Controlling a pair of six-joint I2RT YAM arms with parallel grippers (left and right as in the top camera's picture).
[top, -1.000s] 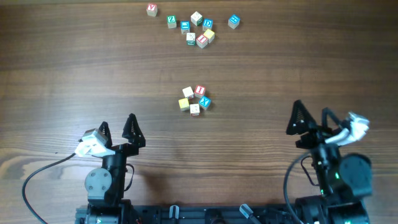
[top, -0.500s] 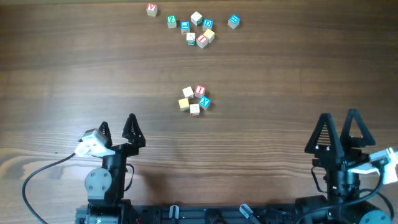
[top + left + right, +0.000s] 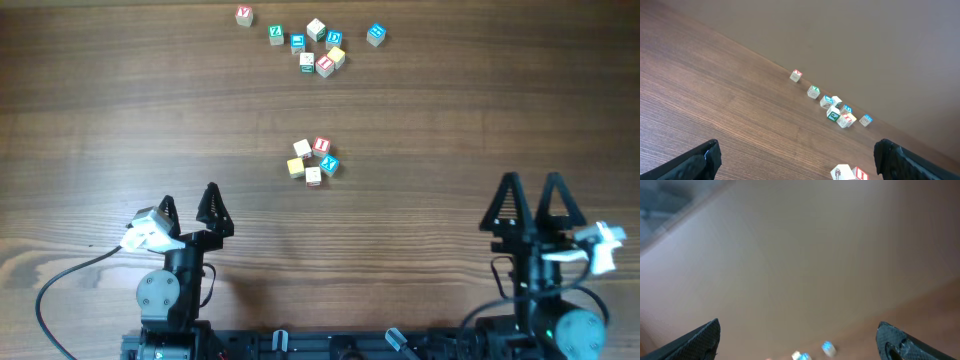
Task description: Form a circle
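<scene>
The circle (image 3: 313, 160) is a tight ring of five small letter cubes at the table's middle: cream (image 3: 302, 148), red with a white letter (image 3: 321, 146), blue X (image 3: 329, 165), yellow (image 3: 295, 167) and white with a reddish mark (image 3: 313, 176). My left gripper (image 3: 189, 198) stands open near the front edge, well to the ring's lower left. In the left wrist view two of the ring's cubes (image 3: 841, 172) peek in at the bottom, ahead of the left gripper (image 3: 797, 150). My right gripper (image 3: 533, 185) is open at the front right, far from the ring. The right wrist view is blurred, with the right gripper (image 3: 797, 335) empty.
Several loose letter cubes (image 3: 318, 45) lie scattered at the table's far side, with a lone red one (image 3: 244, 15) to their left and a blue one (image 3: 375, 34) to their right. The same cluster (image 3: 835, 106) shows in the left wrist view. A black cable (image 3: 60, 280) runs by the left base.
The right arm has swung from a slanted pose to pointing straight ahead, drawn back toward the front edge. The left arm and all the cubes have stayed put.
</scene>
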